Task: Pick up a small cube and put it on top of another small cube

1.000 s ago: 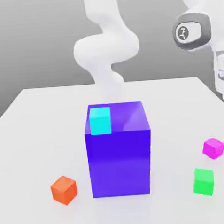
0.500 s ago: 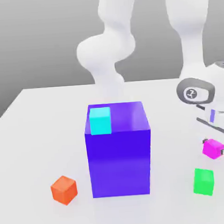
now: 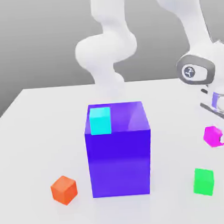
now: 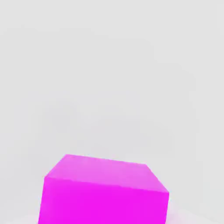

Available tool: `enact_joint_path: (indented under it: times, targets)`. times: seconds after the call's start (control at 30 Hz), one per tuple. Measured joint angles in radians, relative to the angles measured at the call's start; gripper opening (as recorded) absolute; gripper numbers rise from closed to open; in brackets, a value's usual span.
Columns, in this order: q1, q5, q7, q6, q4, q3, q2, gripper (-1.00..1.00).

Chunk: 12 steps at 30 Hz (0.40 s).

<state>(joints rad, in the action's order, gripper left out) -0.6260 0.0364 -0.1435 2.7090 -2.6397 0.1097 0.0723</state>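
Observation:
The small cube point(image 3: 212, 135), glossy magenta-pink, hangs tilted a little above the white table point(image 3: 35, 138) at the exterior view's right. My gripper point(image 3: 215, 137) is shut on it, with the white hand slanting down to it from above. In the hand view the small cube point(image 4: 103, 192) sits close up against the pale table. A small cyan cube point(image 3: 100, 120) lies on top of the big blue-purple block point(image 3: 120, 165), at its near left corner.
A green cube point(image 3: 203, 181) rests on the table just below the held cube. An orange cube point(image 3: 63, 189) sits at the front left of the big block. The arm's white links rise behind the block.
The hand came down at the right and the open gripper shut on the magenta cube. The cube has since risen a little off the table and tilted.

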Motion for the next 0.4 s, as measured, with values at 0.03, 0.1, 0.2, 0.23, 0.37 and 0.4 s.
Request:
enact_joint_path:
  times: [0.03,0.1,0.2,0.23,0.37,0.4]
  targets:
    - [0.031,-0.008,0.024,-0.022,0.014,-0.017,-0.008,-1.0]
    - [0.087,-0.025,0.069,-0.061,0.042,-0.046,-0.019,-1.0]
    - [0.093,-0.021,0.096,-0.004,0.059,-0.053,0.053,-1.0]
    - [0.092,-0.016,0.101,0.026,0.061,-0.055,0.086,-1.0]
    - [0.089,-0.006,0.11,0.083,0.065,-0.061,0.147,1.0]
    - [0.089,-0.006,0.11,0.083,0.065,-0.061,0.147,1.0]
